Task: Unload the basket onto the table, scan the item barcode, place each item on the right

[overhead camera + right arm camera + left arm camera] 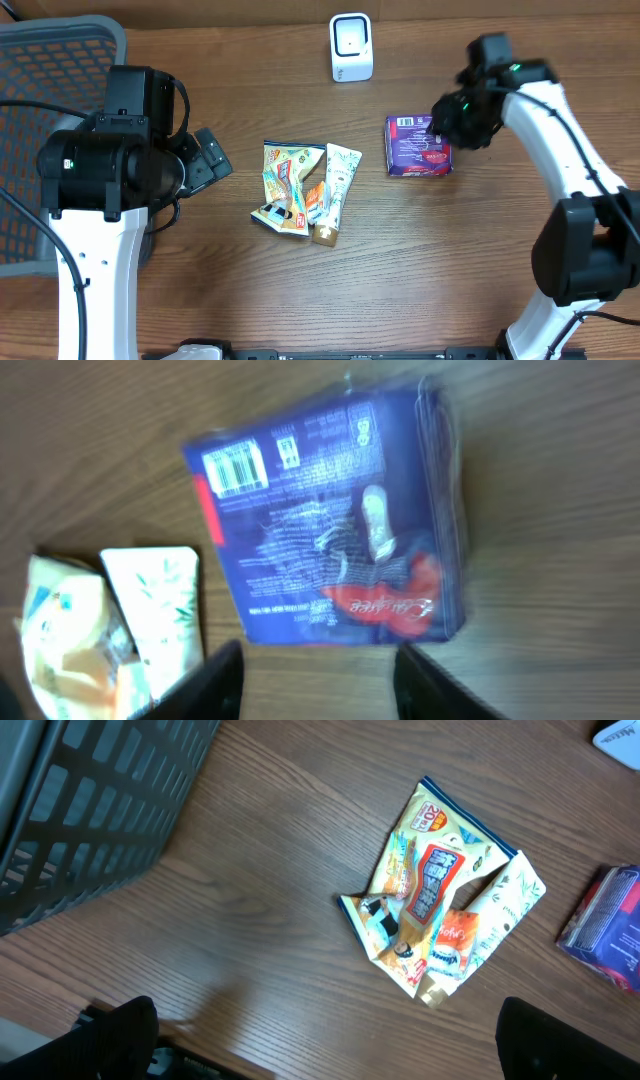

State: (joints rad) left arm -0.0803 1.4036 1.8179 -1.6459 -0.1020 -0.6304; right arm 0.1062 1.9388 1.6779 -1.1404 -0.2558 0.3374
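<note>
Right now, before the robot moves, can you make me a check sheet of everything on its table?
Surface: wooden table, brown wood showing between items.
Job's things: purple box lying flat, barcode facing up; white scanner standing apart from the box.
Clutter: snack packets and a tube heaped mid-table.
End effectors: left end effector open, empty; right end effector open at the box, not gripping it.
Cables: black cable by the left arm.
Surroundings: grey mesh basket at the left.
</note>
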